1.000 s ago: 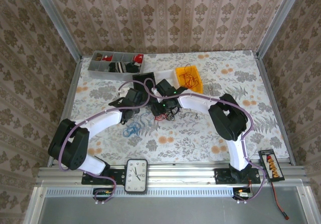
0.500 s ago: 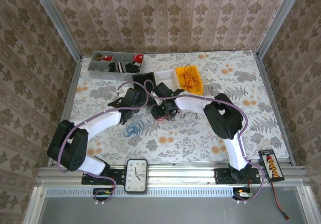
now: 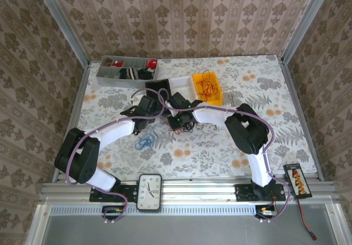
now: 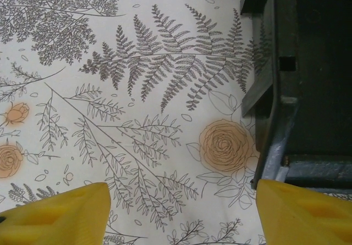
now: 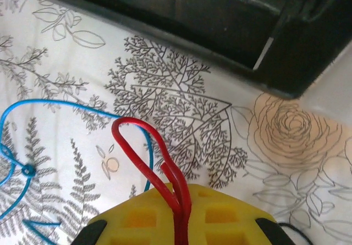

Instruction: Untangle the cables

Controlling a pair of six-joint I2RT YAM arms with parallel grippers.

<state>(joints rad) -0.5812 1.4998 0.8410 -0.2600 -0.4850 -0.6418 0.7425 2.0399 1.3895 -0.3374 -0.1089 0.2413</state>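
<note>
Beside the black tray (image 5: 181,9), my right gripper (image 5: 180,212) is clamped on the red cable (image 5: 168,168), blue cable (image 5: 55,103) just beside it, while my left gripper (image 4: 181,212) gapes wide.

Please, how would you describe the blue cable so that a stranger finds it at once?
Start at the white clock at the near edge. Just beyond it, a small curly blue cable lies on the flowered cloth beside the left arm. It is the only blue one; the tangle nearby is black.
</note>
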